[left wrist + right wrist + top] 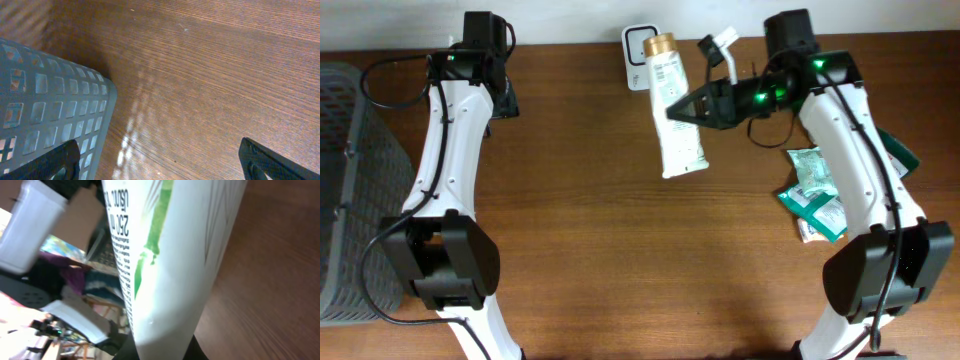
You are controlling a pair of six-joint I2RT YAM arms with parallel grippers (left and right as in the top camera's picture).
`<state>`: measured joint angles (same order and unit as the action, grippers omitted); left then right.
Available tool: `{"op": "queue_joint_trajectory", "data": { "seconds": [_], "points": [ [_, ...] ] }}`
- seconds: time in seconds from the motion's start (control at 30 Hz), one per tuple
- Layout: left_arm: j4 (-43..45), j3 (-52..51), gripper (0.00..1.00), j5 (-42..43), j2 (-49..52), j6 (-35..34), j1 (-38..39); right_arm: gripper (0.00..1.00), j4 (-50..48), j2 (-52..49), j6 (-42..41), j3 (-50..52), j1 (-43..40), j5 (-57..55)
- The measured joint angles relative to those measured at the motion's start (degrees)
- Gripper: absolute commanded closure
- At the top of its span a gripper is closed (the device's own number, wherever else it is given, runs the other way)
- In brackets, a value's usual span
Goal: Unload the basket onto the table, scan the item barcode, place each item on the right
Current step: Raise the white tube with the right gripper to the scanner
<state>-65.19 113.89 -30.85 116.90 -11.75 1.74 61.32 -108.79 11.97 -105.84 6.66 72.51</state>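
Note:
The item is a white tube (678,120) with a gold cap and green print. It hangs tilted above the table, cap towards the back. My right gripper (682,110) is shut on its middle from the right. In the right wrist view the tube (170,255) fills the frame between my right gripper (165,354), with small black print along its left side; no barcode is clearly readable. A white scanner unit (638,45) stands at the back edge just left of the cap. My left gripper (507,102) sits far back left, open and empty (160,170).
A grey perforated basket (350,190) stands at the left edge and shows close by in the left wrist view (50,110). Green packets (815,195) lie on the right beneath my right arm. A small white piece (723,42) sits at the back near the right wrist.

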Motion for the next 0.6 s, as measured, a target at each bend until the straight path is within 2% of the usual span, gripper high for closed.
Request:
{"op": "queue_joint_trajectory", "data": {
  "seconds": [0.13,0.43,0.5,0.6],
  "points": [
    [0.00,0.00,0.01,0.00,0.00,0.00,0.00,0.96,1.66,0.00,0.26,0.00,-2.40,3.23],
    [0.00,0.00,0.01,0.00,0.00,0.00,0.00,0.96,2.56,0.02,0.02,0.00,-2.36,-2.64],
    [-0.02,0.00,0.01,0.00,0.00,0.00,0.00,0.96,1.25,0.13,-3.91,0.00,-1.64,-10.12],
    [-0.02,0.00,0.01,0.00,0.00,0.00,0.00,0.96,-3.10,0.20,-5.97,0.00,3.41,-28.92]
  ]
}}
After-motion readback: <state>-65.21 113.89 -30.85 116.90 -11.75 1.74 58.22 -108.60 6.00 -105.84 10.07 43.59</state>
